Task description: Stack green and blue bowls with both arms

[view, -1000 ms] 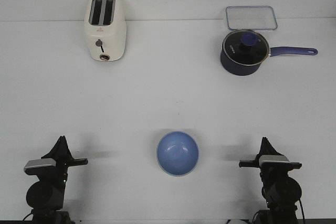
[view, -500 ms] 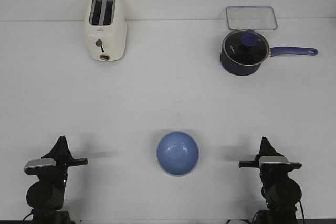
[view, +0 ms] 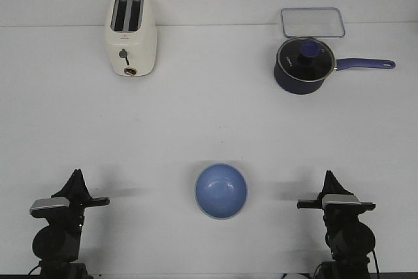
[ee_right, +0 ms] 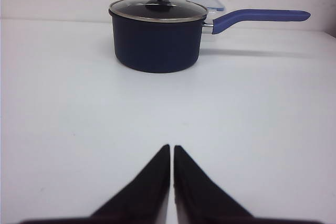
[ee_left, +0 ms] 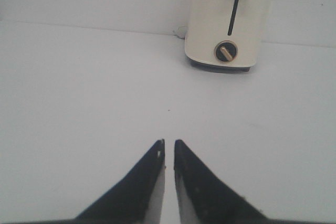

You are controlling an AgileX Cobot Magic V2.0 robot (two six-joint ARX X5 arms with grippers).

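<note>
Judging from the front view, the stacking looks either finished or not begun, and the pictures do not settle which. Only one bowl shows: the blue bowl (view: 221, 191) sits upright on the white bench (view: 209, 115) at about 6 o'clock from the bench's middle, between the two arms and touched by neither. No green bowl can be seen anywhere; whether it lies nested under the blue one cannot be told from above, since the blue rim would hide it.

Going from the left: the left hand (view: 77, 176) is parked at about 8 o'clock, low near the bench edge, well apart from the bowl. Its wrist view shows the left hand (ee_left: 169, 148) with fingers drawn nearly together, only a thin slit between the tips, holding nothing. Far ahead of it at 11 o'clock stands a cream toaster (view: 130, 34) with a lever and a round dial; no brand or lettering on it is legible.

At 1 o'clock a navy pan (view: 304, 65) with a glass lid stands just in front of a clear tray (view: 313, 21). A faint pale mark on the pan's lid is too small to read.

The right hand (view: 328, 179) rests at about 4 o'clock, and its wrist view shows the right hand (ee_right: 171, 153) likewise narrowed to a slit and empty.
</note>
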